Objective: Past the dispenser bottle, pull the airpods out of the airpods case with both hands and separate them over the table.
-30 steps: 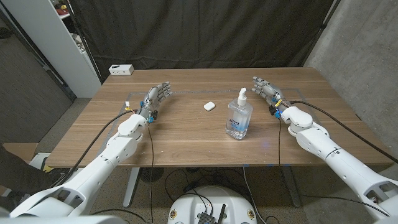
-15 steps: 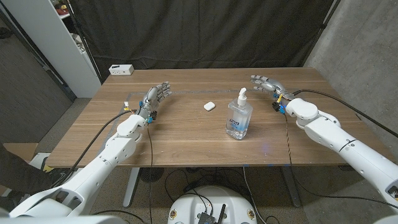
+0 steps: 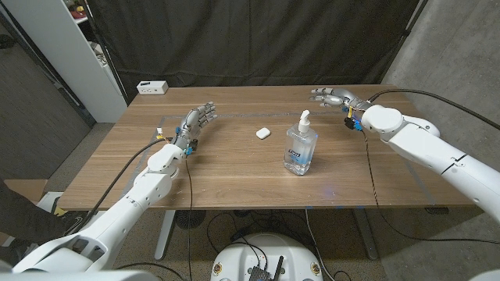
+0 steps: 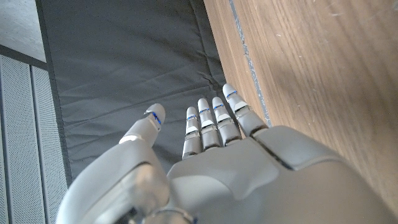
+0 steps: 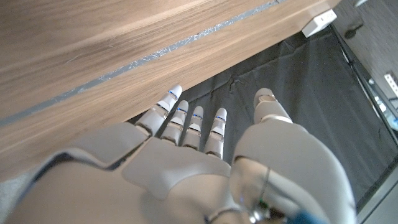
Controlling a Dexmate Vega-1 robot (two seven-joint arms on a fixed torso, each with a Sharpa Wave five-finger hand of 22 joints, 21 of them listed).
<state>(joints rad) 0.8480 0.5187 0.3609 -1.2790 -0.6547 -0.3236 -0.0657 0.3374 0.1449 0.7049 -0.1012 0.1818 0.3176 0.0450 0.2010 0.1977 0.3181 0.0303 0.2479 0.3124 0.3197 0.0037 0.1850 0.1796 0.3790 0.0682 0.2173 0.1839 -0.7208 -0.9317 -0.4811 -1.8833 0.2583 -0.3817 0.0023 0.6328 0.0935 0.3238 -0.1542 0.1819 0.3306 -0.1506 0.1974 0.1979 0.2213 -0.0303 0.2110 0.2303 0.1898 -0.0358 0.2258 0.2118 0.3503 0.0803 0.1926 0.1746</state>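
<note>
On the wooden desk (image 3: 234, 168) the white airpods case (image 3: 262, 133) lies untouched at frame centre, up-left of the dispenser bottle (image 3: 299, 145), so the reach is the step in hand: both the left hand (image 3: 195, 122) and right hand (image 3: 332, 97), fingers wide and empty, must close in on it.

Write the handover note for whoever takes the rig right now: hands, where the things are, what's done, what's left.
Left hand: open, holds nothing, fingers spread, at the table's left side.
Right hand: open, holds nothing, raised near the far edge, behind the dispenser bottle, fingers pointing toward the middle.
Airpods case: small and white, lies on the wooden table left of and a little beyond the bottle, between the two hands; it looks closed and neither hand touches it.
Done: nothing on the case yet.
Left: bring both hands to the case past the bottle, pick it up, pull the airpods out, separate them over the table.
</note>
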